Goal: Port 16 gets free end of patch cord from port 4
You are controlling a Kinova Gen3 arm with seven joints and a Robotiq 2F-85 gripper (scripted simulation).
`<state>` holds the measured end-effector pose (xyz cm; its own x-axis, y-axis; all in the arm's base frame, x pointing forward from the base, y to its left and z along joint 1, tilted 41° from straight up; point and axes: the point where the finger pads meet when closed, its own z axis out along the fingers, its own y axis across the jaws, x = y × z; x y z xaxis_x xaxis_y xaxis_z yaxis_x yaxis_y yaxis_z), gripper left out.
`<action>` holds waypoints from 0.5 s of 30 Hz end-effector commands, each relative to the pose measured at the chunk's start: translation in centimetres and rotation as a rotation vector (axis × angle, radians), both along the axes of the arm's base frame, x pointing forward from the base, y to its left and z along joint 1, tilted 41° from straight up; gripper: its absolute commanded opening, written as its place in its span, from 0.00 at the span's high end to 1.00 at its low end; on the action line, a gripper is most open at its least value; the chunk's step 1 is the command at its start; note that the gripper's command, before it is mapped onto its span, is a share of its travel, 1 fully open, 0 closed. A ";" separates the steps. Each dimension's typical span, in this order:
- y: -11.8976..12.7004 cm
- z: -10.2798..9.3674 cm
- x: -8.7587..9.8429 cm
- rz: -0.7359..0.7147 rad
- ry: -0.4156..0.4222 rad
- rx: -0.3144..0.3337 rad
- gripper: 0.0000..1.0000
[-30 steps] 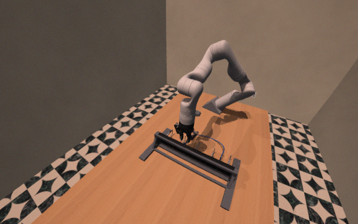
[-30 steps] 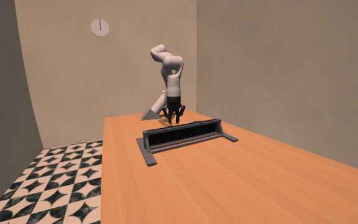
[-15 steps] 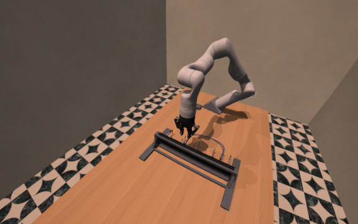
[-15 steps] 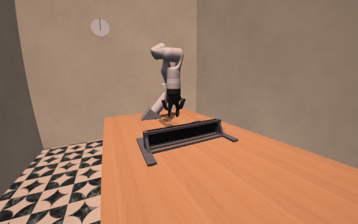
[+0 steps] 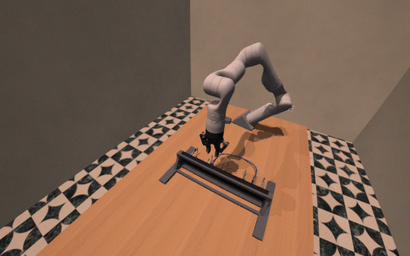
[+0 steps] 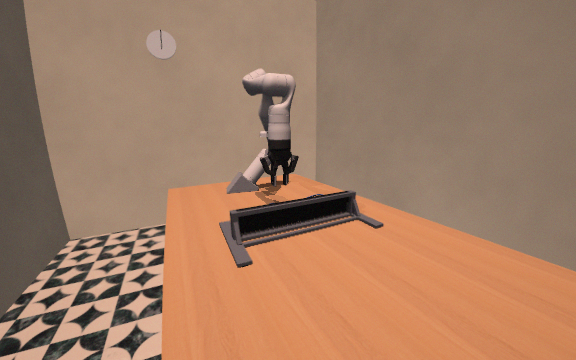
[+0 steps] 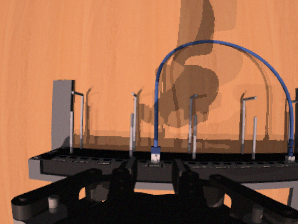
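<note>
The blue patch cord (image 5: 255, 167) (image 7: 207, 42) arches over the table behind the grey and black rack (image 5: 263, 220) (image 6: 235, 250) (image 7: 100, 167). In the wrist view one clear plug (image 7: 155, 154) with a blue boot sits at the rack's port row near the middle, and the other plug (image 7: 291, 158) sits at the row near the right picture edge. My gripper (image 5: 213, 153) (image 6: 279, 183) (image 7: 154, 167) is open and empty, fingers down, above the port side of the rack and clear of the cord. Port numbers, latch and plug depth cannot be read.
Several thin metal cable guides (image 7: 193, 125) stand out from the rack's port side, on both sides of the middle plug. The rack's two feet rest on the wooden table (image 5: 137, 213) (image 6: 368, 300). The table's long edges drop to a tiled floor.
</note>
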<state>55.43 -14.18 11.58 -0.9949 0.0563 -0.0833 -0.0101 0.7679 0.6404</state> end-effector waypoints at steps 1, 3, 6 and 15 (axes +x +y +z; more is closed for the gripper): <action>-0.3 0.5 0.0 0.001 -0.009 0.005 0.63; -0.3 0.5 0.0 0.001 -0.009 0.005 0.63; -0.3 0.5 0.0 0.001 -0.010 0.006 0.63; -0.3 0.6 0.0 0.002 -0.013 0.008 0.63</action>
